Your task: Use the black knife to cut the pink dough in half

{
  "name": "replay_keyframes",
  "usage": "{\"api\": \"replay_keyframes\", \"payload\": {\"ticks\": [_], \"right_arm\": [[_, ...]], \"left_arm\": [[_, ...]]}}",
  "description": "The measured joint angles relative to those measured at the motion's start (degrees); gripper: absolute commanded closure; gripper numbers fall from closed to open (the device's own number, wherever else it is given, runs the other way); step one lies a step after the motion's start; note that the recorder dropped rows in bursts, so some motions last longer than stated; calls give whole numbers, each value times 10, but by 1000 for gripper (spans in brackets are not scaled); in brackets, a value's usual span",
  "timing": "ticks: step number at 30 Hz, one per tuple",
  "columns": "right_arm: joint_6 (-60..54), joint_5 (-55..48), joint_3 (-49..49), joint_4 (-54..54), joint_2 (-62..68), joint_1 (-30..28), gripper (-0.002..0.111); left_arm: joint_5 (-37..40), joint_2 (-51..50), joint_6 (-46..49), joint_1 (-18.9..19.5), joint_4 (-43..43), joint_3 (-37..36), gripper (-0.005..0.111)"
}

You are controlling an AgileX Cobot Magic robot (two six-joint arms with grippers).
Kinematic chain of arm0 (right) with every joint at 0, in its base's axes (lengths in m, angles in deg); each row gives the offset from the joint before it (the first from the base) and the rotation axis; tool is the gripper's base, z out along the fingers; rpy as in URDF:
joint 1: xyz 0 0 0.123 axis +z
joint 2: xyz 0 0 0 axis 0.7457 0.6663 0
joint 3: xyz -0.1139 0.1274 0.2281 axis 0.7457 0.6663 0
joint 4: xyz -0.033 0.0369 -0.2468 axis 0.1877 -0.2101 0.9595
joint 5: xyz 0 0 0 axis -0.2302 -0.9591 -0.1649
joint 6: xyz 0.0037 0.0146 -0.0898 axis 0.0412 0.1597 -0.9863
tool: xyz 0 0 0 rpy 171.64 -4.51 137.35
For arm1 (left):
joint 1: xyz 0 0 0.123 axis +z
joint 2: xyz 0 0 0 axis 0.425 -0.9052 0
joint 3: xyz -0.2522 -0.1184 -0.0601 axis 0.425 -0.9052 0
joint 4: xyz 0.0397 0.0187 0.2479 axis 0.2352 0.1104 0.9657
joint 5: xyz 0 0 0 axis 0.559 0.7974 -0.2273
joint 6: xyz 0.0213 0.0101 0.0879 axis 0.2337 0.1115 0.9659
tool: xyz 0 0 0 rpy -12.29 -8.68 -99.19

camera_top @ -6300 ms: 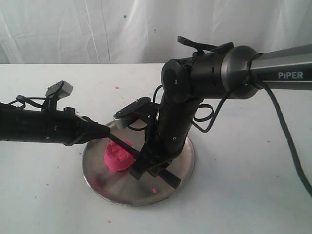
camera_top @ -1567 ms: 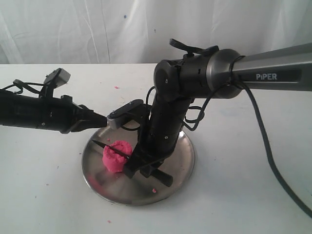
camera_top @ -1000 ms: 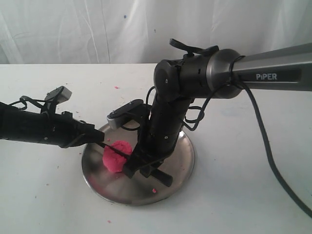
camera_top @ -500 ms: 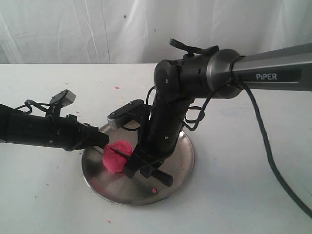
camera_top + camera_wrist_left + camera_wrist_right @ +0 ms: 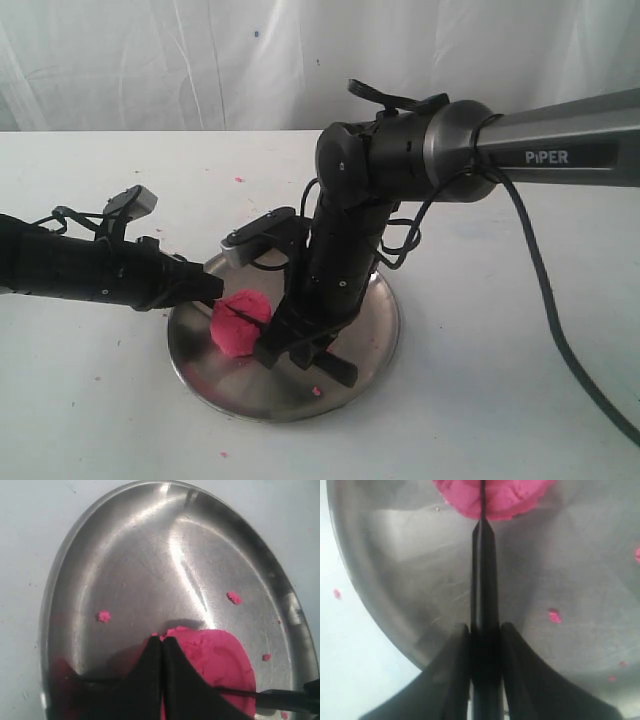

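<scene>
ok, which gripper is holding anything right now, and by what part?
The right gripper holds the black knife by its handle, blade in the pink dough. The left gripper is shut on nothing, its tips against the blade.

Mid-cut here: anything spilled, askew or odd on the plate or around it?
Only small things. Pink crumbs lie scattered on the steel plate, and a few specks dot the white table. The black knife sits in the pink dough, held by the right gripper. The left gripper, shut, presses on the blade.
</scene>
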Motion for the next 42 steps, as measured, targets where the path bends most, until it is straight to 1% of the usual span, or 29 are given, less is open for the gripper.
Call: {"api": "replay_keyframes", "payload": {"ticks": [6,26,42], "right_arm": [[15,11,16,3,-3,0,108],[20,-40,21,44,-6,0,108],[26,-45,21,47,-9,0,108]], "left_arm": [[0,0,1,0,0,0,107],[4,0,1,0,0,0,107],[27,-28,1,0,-12,1,107]]}}
